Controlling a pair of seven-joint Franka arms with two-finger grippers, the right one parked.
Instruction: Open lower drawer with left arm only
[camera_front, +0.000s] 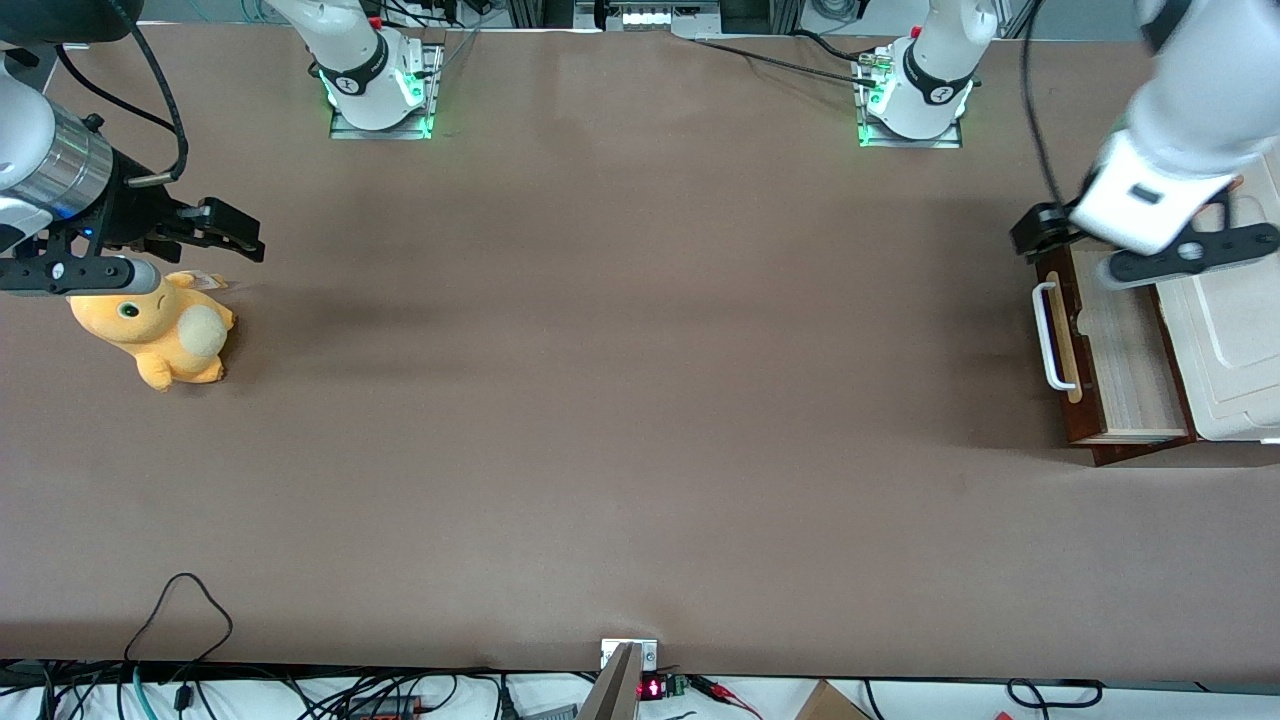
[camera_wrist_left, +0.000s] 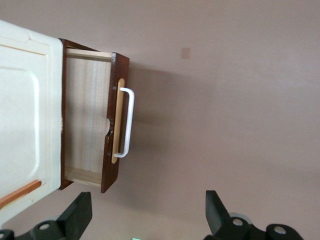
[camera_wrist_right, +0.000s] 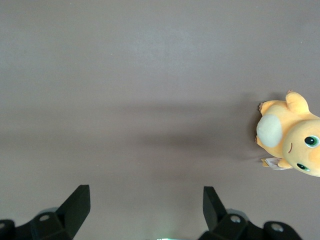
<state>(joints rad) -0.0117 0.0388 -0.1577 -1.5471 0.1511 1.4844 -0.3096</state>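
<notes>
Drawer (camera_front: 1120, 350) at three o'clock of the table stands pulled out; my left arm's gripper (camera_front: 1045, 228) hovers above it, fingers spread, holding nothing. Descending carelessly, I judge, could clip the handle (camera_front: 1047, 335).

Front view looks steeply down from high over the table (camera_front: 620, 400) edge, facing both arm bases, whole tabletop in frame; left wrist view rides the left arm (camera_front: 1170, 130), looking down past its gripper (camera_wrist_left: 147, 215), fingers spread apart, at the lower drawer (camera_wrist_left: 90, 125) from fairly near; front view shares that drawer; right wrist view looks down close on the plush toy (camera_wrist_right: 290, 132), shared with front.
</notes>
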